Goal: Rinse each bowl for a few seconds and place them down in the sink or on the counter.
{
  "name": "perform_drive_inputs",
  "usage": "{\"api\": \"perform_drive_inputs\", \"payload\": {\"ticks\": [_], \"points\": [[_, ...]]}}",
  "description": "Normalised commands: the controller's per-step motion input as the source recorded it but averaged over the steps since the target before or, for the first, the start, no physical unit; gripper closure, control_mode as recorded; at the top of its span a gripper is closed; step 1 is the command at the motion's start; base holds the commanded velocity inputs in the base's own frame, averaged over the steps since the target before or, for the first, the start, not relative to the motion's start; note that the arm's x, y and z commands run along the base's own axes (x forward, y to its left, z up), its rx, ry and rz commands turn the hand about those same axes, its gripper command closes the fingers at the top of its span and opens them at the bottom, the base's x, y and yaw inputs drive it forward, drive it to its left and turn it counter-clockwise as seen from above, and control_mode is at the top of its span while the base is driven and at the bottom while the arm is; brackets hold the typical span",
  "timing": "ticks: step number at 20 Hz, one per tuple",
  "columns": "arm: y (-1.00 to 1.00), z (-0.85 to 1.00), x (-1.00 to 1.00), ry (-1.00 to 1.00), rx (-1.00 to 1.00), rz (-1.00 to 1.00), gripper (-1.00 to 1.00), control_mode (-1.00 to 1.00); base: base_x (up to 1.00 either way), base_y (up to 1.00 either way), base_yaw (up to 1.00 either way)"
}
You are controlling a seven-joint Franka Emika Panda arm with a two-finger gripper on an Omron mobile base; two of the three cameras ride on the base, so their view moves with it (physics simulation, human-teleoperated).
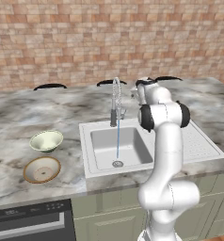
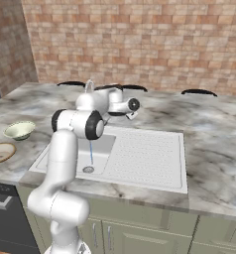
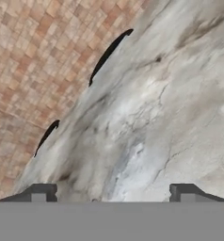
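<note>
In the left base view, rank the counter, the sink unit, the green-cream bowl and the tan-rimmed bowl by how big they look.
1. Counter, by far the largest.
2. Sink unit.
3 and 4. Tan-rimmed bowl looks slightly wider than the green-cream bowl, but it sits nearer the camera, so I would not rank those two.

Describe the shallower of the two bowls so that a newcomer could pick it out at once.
Start at the white rectangular sink set in the grey veined marble counter. Left of it two small round bowls sit apart; the nearer one, by the front edge, is the shallow tan-rimmed bowl. Its neighbour, the pale green-cream bowl, is deeper.
</note>
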Motion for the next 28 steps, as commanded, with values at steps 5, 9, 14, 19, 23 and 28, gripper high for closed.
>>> {"api": "perform_drive_inputs", "payload": {"ticks": [5, 9, 14, 19, 23, 28], "points": [[-0.18, 0.52, -0.27, 0.14, 0.07, -0.04, -1.0, -1.0, 0.0, 0.0, 0.0], [-0.17, 0.4, -0.26, 0.2, 0.07, -0.04, -1.0, -1.0, 0.0, 0.0, 0.0], [-0.17, 0.49, -0.28, 0.2, 0.09, -0.03, -1.0, -1.0, 0.0, 0.0, 0.0], [0.0, 0.43, -0.64, 0.09, 0.06, 0.0, -1.0, -1.0, 0.0, 0.0, 0.0], [0.07, 0.21, -0.65, 0.03, 0.02, 0.0, -1.0, -1.0, 0.0, 0.0, 0.0], [0.31, -0.02, -0.6, 0.02, 0.0, 0.0, -1.0, -1.0, 0.0, 0.0, 0.0]]}}
